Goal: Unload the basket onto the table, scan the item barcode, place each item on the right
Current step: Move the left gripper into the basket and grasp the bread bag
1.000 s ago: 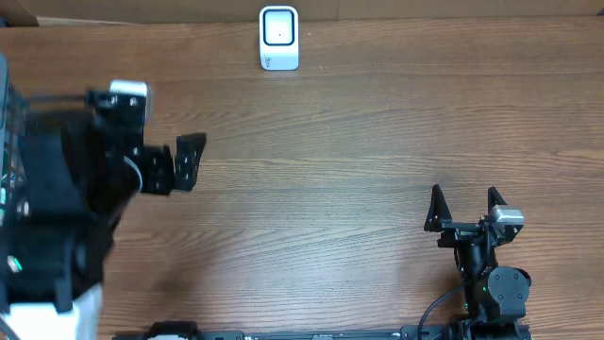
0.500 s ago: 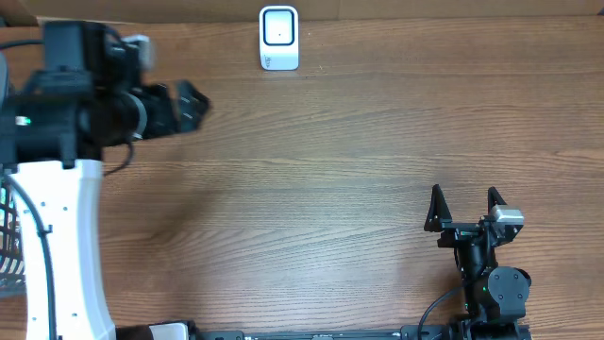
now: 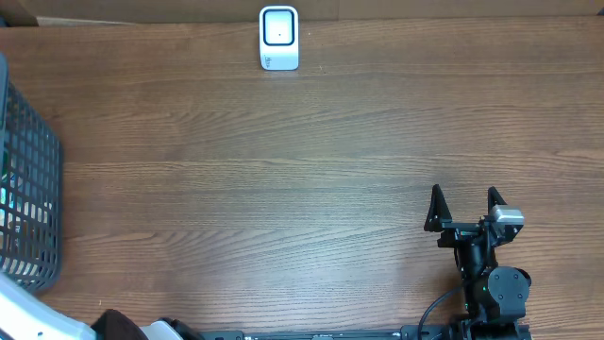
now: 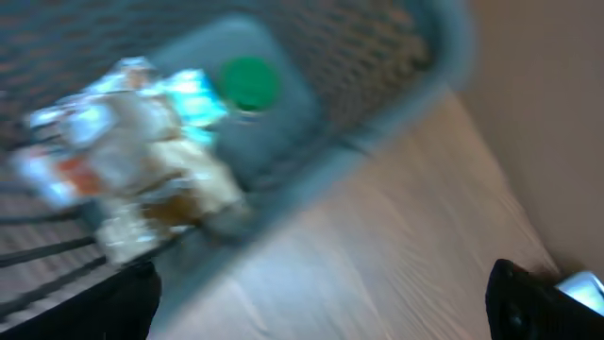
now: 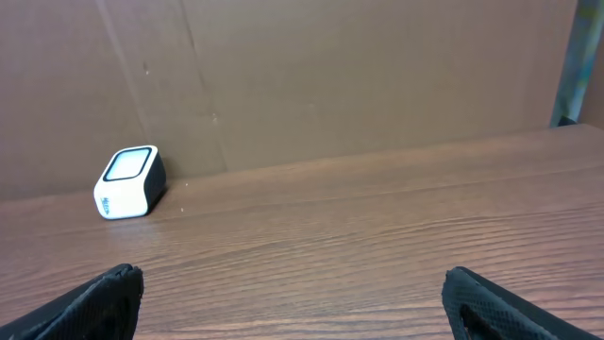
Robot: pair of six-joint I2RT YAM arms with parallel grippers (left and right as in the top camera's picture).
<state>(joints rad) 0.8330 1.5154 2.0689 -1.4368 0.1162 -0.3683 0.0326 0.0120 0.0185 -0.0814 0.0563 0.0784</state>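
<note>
L end effector wide open, empty, near basket; item, prob. packets (blurry), upper left inside it. Grab just one, barcode facing scanner. R end effector open, empty.

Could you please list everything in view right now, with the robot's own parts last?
scanner: one, white, far edge of table.
basket: one, grey mesh, table's left edge.
packets: count lost in blur, white, blue and orange, inside basket.
round thing: one, green, inside basket, too blurred to identify.
table: one, brown wood.
cardboard wall: one, brown, behind table.
left gripper: one, black, open and empty, facing basket.
right gripper: one, black, open and empty, table's near right part.
</note>
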